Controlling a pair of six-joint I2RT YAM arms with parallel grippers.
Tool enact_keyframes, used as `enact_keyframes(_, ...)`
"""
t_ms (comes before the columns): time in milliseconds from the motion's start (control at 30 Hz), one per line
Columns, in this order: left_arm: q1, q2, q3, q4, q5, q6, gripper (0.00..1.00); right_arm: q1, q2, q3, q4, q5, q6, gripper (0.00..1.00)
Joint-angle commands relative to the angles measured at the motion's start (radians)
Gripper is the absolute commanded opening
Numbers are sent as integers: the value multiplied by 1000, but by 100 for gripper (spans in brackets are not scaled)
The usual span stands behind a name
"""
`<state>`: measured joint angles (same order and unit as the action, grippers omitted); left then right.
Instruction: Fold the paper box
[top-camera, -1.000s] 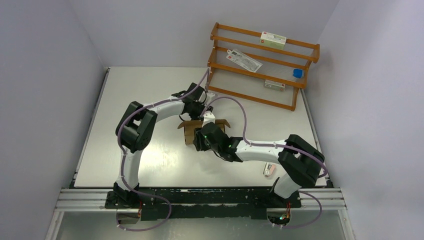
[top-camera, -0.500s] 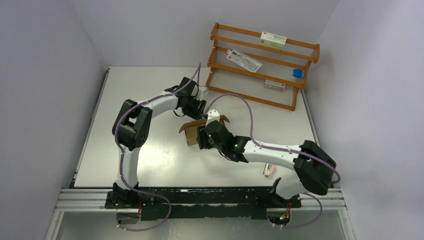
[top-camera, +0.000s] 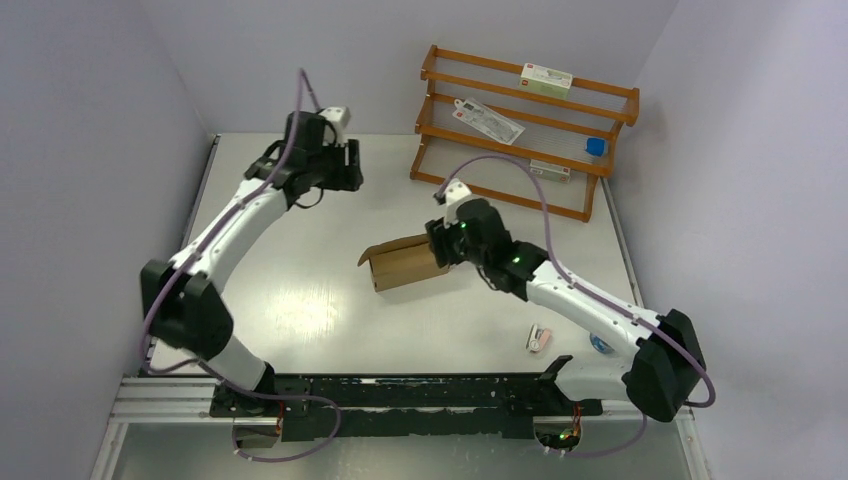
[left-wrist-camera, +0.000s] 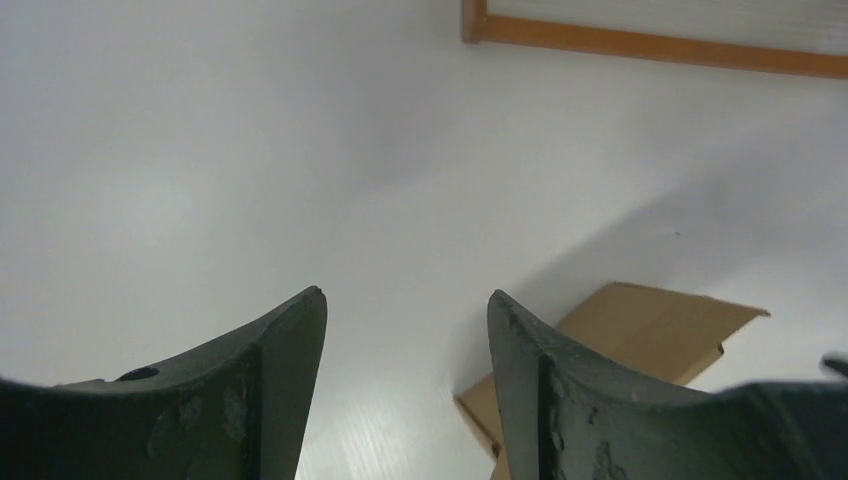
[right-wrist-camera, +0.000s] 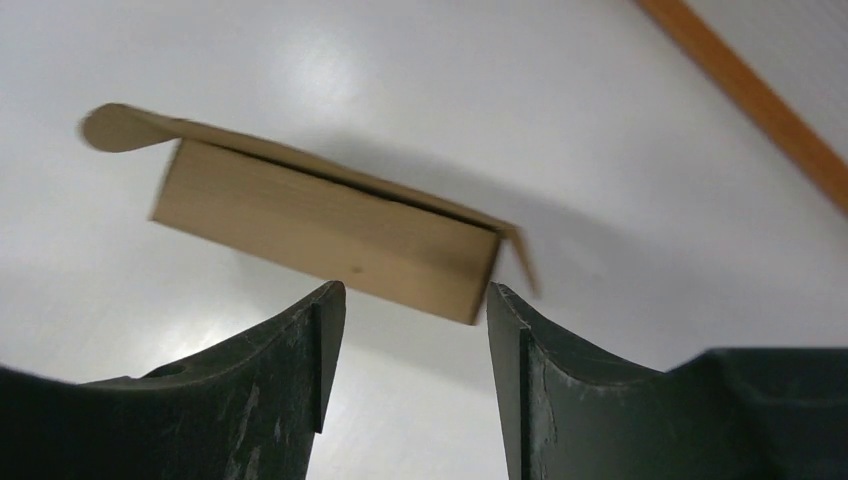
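The paper box (top-camera: 405, 262) is a small plain brown carton lying on its side mid-table, with an end flap (top-camera: 366, 256) sticking out on its left. Nothing holds it. My right gripper (top-camera: 440, 247) hovers at the box's right end, open. In the right wrist view the box (right-wrist-camera: 320, 235) lies just beyond the gripper (right-wrist-camera: 416, 287), apart from the fingertips. My left gripper (top-camera: 345, 172) is raised over the back left of the table, far from the box, open and empty. In its wrist view only a corner of the box (left-wrist-camera: 640, 330) shows beside the gripper (left-wrist-camera: 407, 295).
An orange wooden rack (top-camera: 520, 130) holding a few small packets stands at the back right. A small white-pink item (top-camera: 540, 338) lies near the right arm's base. Walls close off the left, back and right.
Both grippers opened and left the box. The left arm swung up and away to the back left; the right arm drew back to the right. The box now lies free.
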<state>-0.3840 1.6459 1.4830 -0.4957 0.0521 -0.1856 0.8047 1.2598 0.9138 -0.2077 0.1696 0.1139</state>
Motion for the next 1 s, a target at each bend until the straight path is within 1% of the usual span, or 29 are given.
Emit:
enact_keyframes(0,28,-126,-144,-100,0,-74,66,-132,-39,-1,-38,-138,-172,58)
enact_keyframes(67,28,-190,-225,-108,32,-70,66,-188,-43,-15,-13,-187,-188,58)
enact_keyframes(233,28,-319,-338,-144,87,-25,66,-339,-41,-72,99,-387,-219,57)
enact_keyframes(300,28,-371,-377,-136,126,-11,66,-377,-33,-94,142,-455,-232,57)
enact_keyframes(433,28,-449,-456,-94,198,3,66,-420,-3,-97,157,-544,-252,56)
enact_keyframes(600,28,-450,-509,-62,279,-12,65,-423,26,-100,177,-627,-269,53)
enact_keyframes(733,26,-437,-514,-55,278,-11,65,-422,50,-88,156,-652,-289,51)
enact_keyframes(833,22,-418,-515,-47,283,-11,64,-422,62,-92,166,-641,-287,49)
enact_keyframes(967,-4,-384,-515,-27,286,-22,62,-421,86,-78,152,-641,-288,46)
